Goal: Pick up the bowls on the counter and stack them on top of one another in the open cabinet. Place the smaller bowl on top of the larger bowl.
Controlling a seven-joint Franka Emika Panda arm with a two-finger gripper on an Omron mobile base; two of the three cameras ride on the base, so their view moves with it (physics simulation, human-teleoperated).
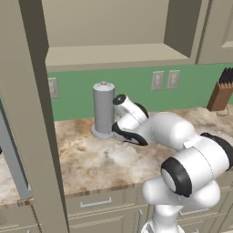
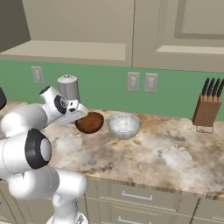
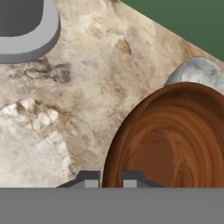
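The glossy dark reddish-brown smaller bowl (image 2: 90,123) rests on the mottled counter (image 2: 166,153), with the pale whitish-grey larger bowl (image 2: 124,126) just to its right. My gripper (image 2: 80,116) reaches the brown bowl's left rim. In the hand view the brown bowl (image 3: 170,140) lies close below, and the two fingertips (image 3: 89,179) stand close together astride its near rim, pinching it. The pale bowl (image 3: 199,72) peeks out behind it. The open cabinet (image 1: 113,54) hangs above the counter, its shelf floor bare. In the left base view my own arm hides both bowls.
A tall grey canister (image 1: 103,109) stands on the counter just behind and left of the hand; its base (image 3: 26,30) is close by. A knife block (image 2: 205,111) sits far right. Wall sockets (image 2: 140,82) line the green backsplash. A cabinet door edge (image 1: 36,113) crosses the left.
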